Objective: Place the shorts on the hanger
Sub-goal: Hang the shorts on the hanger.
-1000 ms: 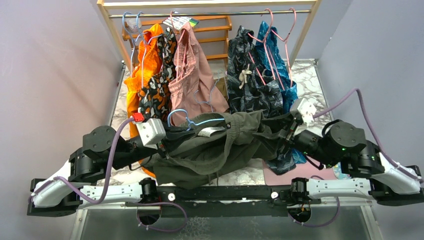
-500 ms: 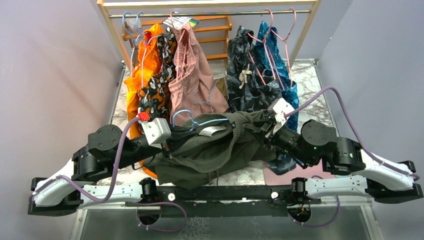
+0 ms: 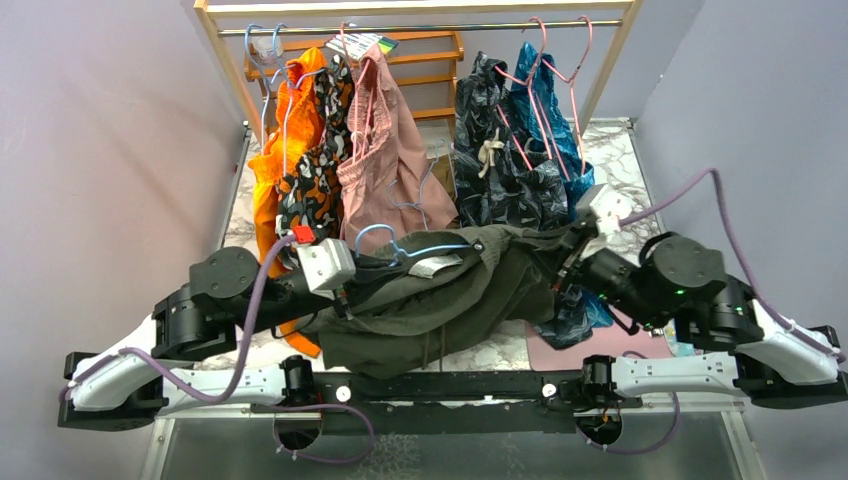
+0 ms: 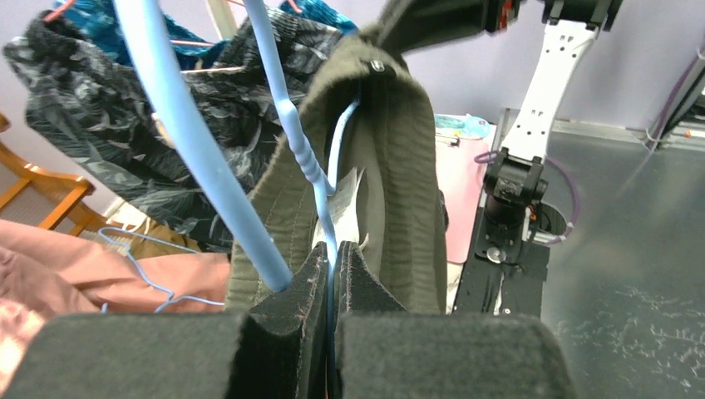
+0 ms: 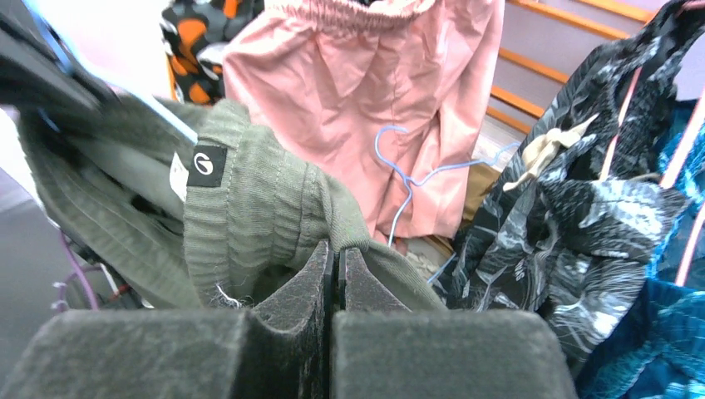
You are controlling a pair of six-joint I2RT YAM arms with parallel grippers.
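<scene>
Both claws now hold: the right claw (image 5: 336, 259), apart a second ago, has snapped together on the waistband of the shorts (image 3: 440, 300). The left claw (image 4: 331, 259) pinches the hanger (image 3: 420, 243), which is partly inside them above the table (image 3: 615, 150). The waistband looks ready for stretching.

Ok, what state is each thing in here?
left hand: shut on the hanger.
right hand: shut on the shorts.
hanger: off the rail, one arm inside the waistband.
shorts: held up between the hands, partly on the hanger.
pink shorts: hanging on the rail.
</scene>
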